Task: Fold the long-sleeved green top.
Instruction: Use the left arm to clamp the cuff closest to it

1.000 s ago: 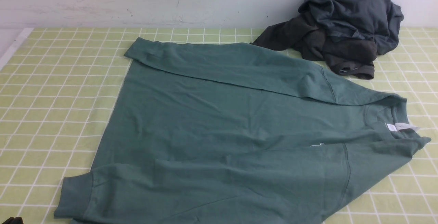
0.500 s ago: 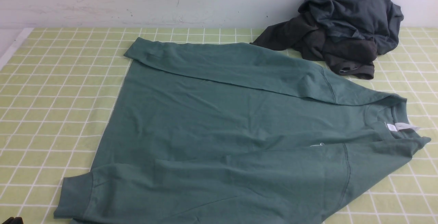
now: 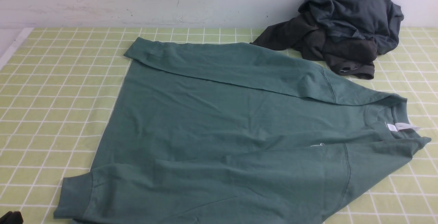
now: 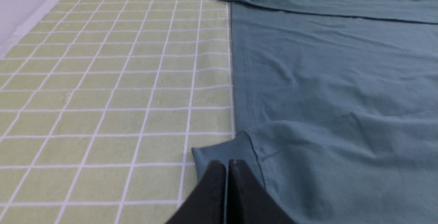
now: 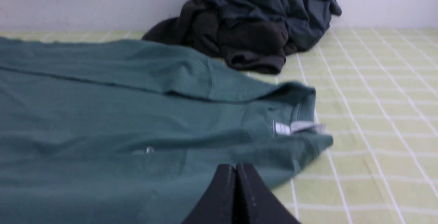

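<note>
Spanning the middle of the checked cloth (image 3: 51,97), the green long-sleeved top (image 3: 219,121) is laid flat, with its collar (image 3: 398,114) to the right, its hem (image 4: 239,63) to the left and both sleeves turned in over the body. The left gripper (image 4: 227,165) is pressed together on nothing, by the near cuff (image 4: 219,152); whether the cuff is touched cannot be told. The right gripper (image 5: 236,167) is likewise closed on nothing, raised in the air, short of the near shoulder and the neck label (image 5: 297,127). The step in hand is judged to be the crosswise fold, one end carried over the other. For that, the jaws are to be opened first, sleeve and body are to be pinched together at the corners, and the lift is to be kept low and level so that the tucked sleeves are not dragged out. The dark garments (image 3: 345,29) at the far right are best avoided.
</note>
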Robot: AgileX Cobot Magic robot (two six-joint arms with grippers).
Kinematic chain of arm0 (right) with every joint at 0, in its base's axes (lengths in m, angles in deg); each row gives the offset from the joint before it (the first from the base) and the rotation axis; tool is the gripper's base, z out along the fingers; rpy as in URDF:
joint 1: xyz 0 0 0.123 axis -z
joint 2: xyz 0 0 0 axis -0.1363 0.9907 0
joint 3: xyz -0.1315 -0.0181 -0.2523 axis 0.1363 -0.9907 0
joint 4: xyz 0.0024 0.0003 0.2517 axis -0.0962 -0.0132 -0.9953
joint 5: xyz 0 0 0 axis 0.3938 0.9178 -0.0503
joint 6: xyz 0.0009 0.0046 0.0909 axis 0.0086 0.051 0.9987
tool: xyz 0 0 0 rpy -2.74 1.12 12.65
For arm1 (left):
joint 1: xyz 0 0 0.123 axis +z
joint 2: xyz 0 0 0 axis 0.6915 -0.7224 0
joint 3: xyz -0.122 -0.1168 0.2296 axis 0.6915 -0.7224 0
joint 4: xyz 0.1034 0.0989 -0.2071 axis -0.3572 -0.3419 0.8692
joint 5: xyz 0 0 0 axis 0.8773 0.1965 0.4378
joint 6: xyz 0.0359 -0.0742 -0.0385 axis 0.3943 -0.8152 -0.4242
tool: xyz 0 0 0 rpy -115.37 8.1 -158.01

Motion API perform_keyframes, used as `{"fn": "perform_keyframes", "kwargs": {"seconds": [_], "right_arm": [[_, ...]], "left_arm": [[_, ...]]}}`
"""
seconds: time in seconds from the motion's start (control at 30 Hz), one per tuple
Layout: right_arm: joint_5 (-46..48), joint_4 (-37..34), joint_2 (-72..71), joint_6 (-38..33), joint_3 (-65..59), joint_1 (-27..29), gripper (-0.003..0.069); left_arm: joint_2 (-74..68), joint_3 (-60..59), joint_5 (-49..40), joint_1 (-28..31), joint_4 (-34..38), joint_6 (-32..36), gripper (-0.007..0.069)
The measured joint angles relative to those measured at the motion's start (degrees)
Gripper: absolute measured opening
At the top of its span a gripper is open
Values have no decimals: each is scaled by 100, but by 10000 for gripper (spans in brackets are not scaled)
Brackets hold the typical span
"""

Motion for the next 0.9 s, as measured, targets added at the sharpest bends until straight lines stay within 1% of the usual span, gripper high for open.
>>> {"fn": "perform_keyframes", "kwargs": {"seconds": [0.13,0.2,0.23,0.33,0.37,0.43,0.47,0.5,0.53,0.6,0.63,0.73,0.8,0.83,0.9], "right_arm": [[-1400,0,0,29,0,0,-14],[-2119,0,0,98,0,0,-14],[-2327,0,0,139,0,0,-14],[-3283,0,0,465,0,0,-14],[-3681,0,0,611,0,0,-14],[-3988,0,0,714,0,0,-14],[-4015,0,0,714,0,0,-14],[-4152,0,0,743,0,0,-14],[-4237,0,0,753,0,0,-14],[-4140,0,0,729,191,0,-14],[-4112,0,0,715,231,0,-14],[-3515,0,423,397,1264,0,-14],[-2783,12,1033,83,2181,0,-14],[-2487,17,1287,-3,2454,0,-14],[-1755,17,1959,-171,2960,0,-14]], "left_arm": [[0,0,1444,0,12,0,0],[0,0,2044,0,19,0,0],[0,0,2281,0,23,0,0],[0,0,2988,0,32,0,0],[0,0,3386,0,54,-96,0],[0,0,3913,-2,67,-263,0],[0,0,4027,-2,67,-310,0],[0,0,4398,-2,67,-503,0],[0,43,4541,-2,61,-649,0],[-191,479,4450,-2,4,-880,0],[-221,616,4378,-2,-11,-893,0],[-1060,2004,3283,-2,-198,-953,0],[-1869,2920,2545,-2,-358,-953,0],[-2271,3250,2285,-2,-422,-953,0],[-2833,3652,1854,-2,-482,-959,0]]}}
